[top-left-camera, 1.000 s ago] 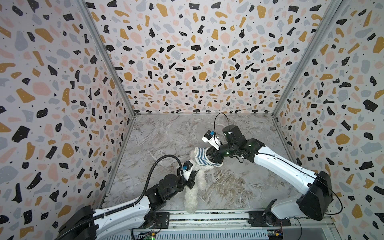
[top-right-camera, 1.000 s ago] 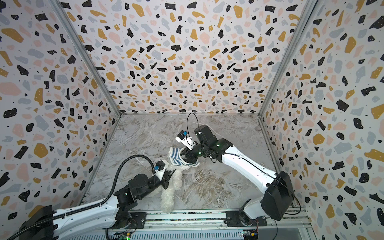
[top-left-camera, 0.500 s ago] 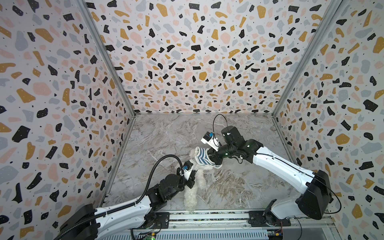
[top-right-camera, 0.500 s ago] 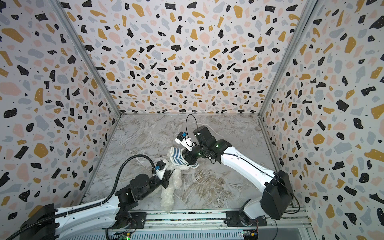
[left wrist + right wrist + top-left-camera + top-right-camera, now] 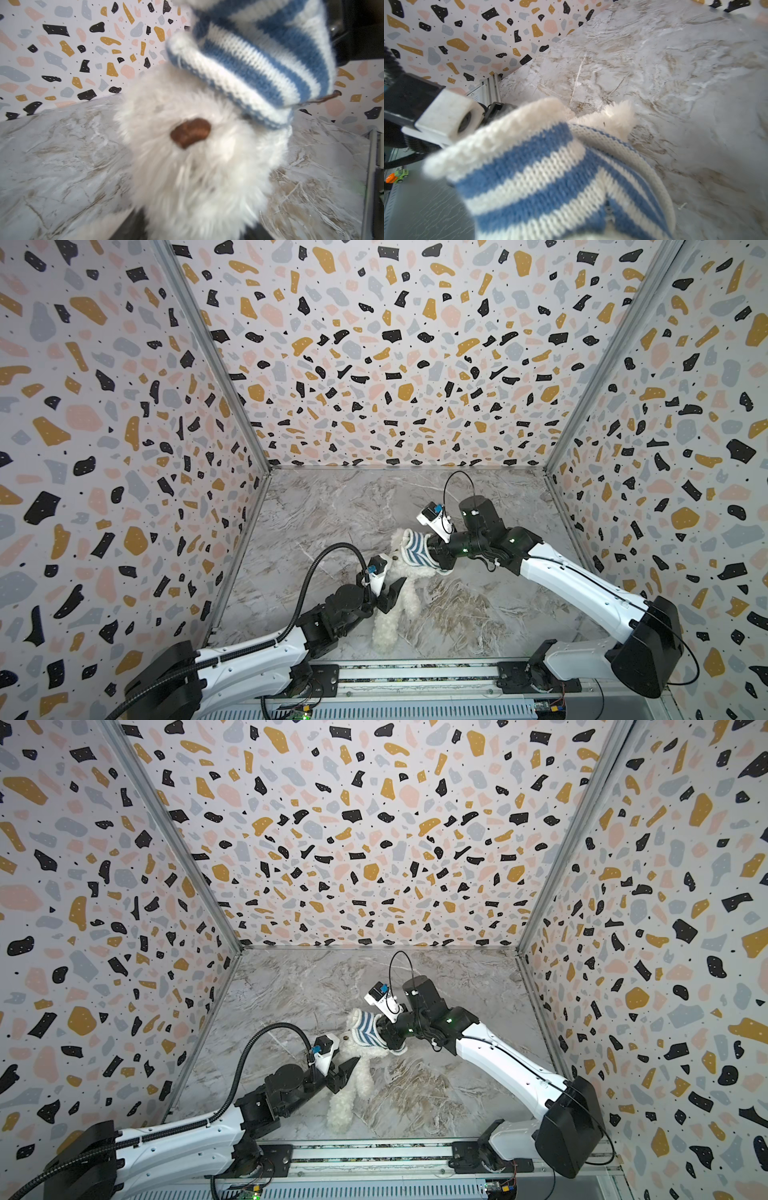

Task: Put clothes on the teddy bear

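Observation:
The white plush teddy bear (image 5: 397,601) lies on the marble floor, legs toward the front rail. A blue-and-white striped shirt (image 5: 417,551) sits bunched over the top of its head, above the brown nose (image 5: 190,133). My right gripper (image 5: 435,556) is shut on the shirt's far edge; in the right wrist view the shirt (image 5: 550,176) hides its jaws and one furry ear (image 5: 618,118) pokes out. My left gripper (image 5: 390,588) stands open at the bear's chest, with the fur (image 5: 197,187) between its dark fingers (image 5: 133,228).
Terrazzo-patterned walls (image 5: 124,448) close the marble floor (image 5: 340,506) on three sides. A metal rail (image 5: 415,676) runs along the front edge with both arm bases on it. The left arm's black cable (image 5: 328,556) loops above the floor.
My left gripper has opened and let go of the bear. My right gripper is still shut on the shirt over the bear's head.

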Motion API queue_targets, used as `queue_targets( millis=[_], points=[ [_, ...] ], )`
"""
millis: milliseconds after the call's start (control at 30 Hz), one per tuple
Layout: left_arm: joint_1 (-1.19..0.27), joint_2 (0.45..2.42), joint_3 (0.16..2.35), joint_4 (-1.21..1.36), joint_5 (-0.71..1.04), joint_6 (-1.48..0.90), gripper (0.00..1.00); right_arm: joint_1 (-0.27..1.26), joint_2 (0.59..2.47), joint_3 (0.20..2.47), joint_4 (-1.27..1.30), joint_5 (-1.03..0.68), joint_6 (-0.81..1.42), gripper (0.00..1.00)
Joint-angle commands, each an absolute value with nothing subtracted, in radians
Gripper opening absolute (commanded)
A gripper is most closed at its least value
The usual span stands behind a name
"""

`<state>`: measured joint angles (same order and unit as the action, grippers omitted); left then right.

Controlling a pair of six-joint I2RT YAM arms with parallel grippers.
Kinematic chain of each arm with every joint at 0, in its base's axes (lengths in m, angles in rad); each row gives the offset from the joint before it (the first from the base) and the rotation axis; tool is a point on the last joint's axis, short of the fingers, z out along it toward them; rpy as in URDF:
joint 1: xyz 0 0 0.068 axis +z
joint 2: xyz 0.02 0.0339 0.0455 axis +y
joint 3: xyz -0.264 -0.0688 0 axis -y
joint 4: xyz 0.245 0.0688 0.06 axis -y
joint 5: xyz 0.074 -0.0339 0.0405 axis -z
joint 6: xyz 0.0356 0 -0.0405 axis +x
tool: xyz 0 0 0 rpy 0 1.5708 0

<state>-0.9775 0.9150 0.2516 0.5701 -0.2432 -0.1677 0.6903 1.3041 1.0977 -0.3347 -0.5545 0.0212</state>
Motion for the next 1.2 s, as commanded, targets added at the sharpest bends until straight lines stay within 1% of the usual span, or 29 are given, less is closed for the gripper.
queue_targets(
  millis=[0,67,100,233,333,433,500,567,633,833,1033,1167],
  points=[
    [-0.977,0.898,0.288,0.593,-0.221,-0.229,0.76,0.675,1.238,1.095,-0.27,-0.481,0.026,0.0],
    [-0.978,0.885,0.301,0.555,-0.206,-0.254,0.83,0.676,1.227,1.09,-0.261,-0.41,0.02,0.0],
    [-0.977,0.872,0.309,0.532,-0.198,-0.27,0.85,0.676,1.222,1.088,-0.257,-0.378,0.014,0.0],
    [-0.964,0.815,0.37,0.415,-0.199,-0.359,0.85,0.675,1.185,1.074,-0.196,-0.317,-0.005,0.0],
    [-0.944,0.778,0.433,0.35,-0.136,-0.434,0.76,0.686,1.149,1.051,-0.145,-0.312,-0.035,0.0],
    [-0.915,0.758,0.484,0.304,-0.099,-0.513,0.65,0.738,1.126,1.025,-0.131,-0.264,-0.093,0.0],
    [-0.88,0.754,0.508,0.276,-0.076,-0.563,0.55,0.782,1.109,0.99,-0.108,-0.225,-0.13,0.0],
    [-0.844,0.755,0.512,0.285,-0.028,-0.607,0.46,0.809,1.096,0.954,-0.081,-0.199,-0.15,0.0],
    [-0.82,0.765,0.513,0.307,0.02,-0.641,0.41,0.82,1.081,0.924,-0.054,-0.197,-0.159,0.0],
    [-0.808,0.798,0.484,0.415,0.124,-0.716,0.34,0.838,1.043,0.865,0.006,-0.207,-0.176,0.0],
    [-0.808,0.828,0.48,0.466,0.227,-0.733,0.33,0.849,1.037,0.829,0.038,-0.253,-0.201,0.0],
    [-0.808,0.85,0.493,0.469,0.236,-0.729,0.31,0.853,1.024,0.805,0.061,-0.285,-0.216,0.0]
  ],
)
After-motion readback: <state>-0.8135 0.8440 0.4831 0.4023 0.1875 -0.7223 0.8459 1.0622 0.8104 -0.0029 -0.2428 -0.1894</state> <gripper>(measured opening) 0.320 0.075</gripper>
